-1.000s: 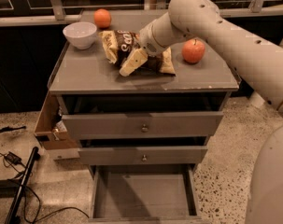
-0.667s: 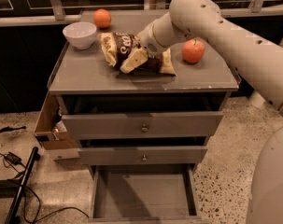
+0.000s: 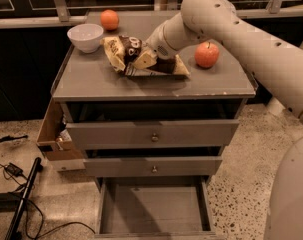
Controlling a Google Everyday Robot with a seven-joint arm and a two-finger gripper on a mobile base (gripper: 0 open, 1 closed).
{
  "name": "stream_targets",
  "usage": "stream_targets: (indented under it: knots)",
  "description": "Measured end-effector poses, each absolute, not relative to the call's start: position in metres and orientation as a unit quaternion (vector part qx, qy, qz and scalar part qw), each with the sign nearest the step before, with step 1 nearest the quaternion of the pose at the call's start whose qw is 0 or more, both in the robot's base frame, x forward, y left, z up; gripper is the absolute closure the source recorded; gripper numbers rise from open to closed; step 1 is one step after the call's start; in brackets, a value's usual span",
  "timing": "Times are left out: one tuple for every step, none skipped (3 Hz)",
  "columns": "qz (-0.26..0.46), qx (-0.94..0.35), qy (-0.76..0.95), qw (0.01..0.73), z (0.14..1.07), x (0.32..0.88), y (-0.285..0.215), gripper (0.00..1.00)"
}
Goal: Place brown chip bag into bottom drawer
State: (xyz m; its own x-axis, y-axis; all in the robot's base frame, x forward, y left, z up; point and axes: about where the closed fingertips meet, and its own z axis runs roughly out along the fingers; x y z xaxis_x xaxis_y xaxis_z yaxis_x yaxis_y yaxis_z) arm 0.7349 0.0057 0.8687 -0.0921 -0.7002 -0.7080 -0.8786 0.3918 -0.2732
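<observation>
The brown chip bag [image 3: 127, 50] lies on top of the grey cabinet, crinkled, with its left end raised a little. My gripper [image 3: 144, 60] reaches in from the right at the middle of the bag and is closing on it; one cream finger [image 3: 145, 59] lies across its front. The bottom drawer [image 3: 151, 208] is pulled out at floor level, a shallow grey tray with nothing in it, directly below the cabinet front.
On the cabinet top [image 3: 91, 79] stand a white bowl [image 3: 85, 36] at back left, an orange [image 3: 109, 19] behind it and a red apple [image 3: 206, 55] right of the bag. The two knobbed drawers [image 3: 153, 135] are closed. A cardboard box [image 3: 53, 139] and cables [image 3: 13, 170] sit to the left.
The gripper has barely moved and is closing on the bag. The bag's left end has lifted and moved towards the bowl.
</observation>
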Motion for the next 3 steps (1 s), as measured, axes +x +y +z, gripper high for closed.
stream_targets:
  knots:
    - [0.111, -0.541, 0.733, 0.398, 0.886, 0.710, -0.004, 0.89]
    - [0.114, -0.541, 0.735, 0.391, 0.911, 0.663, -0.015, 1.00]
    - [0.113, -0.544, 0.740, 0.380, 0.947, 0.591, -0.025, 1.00]
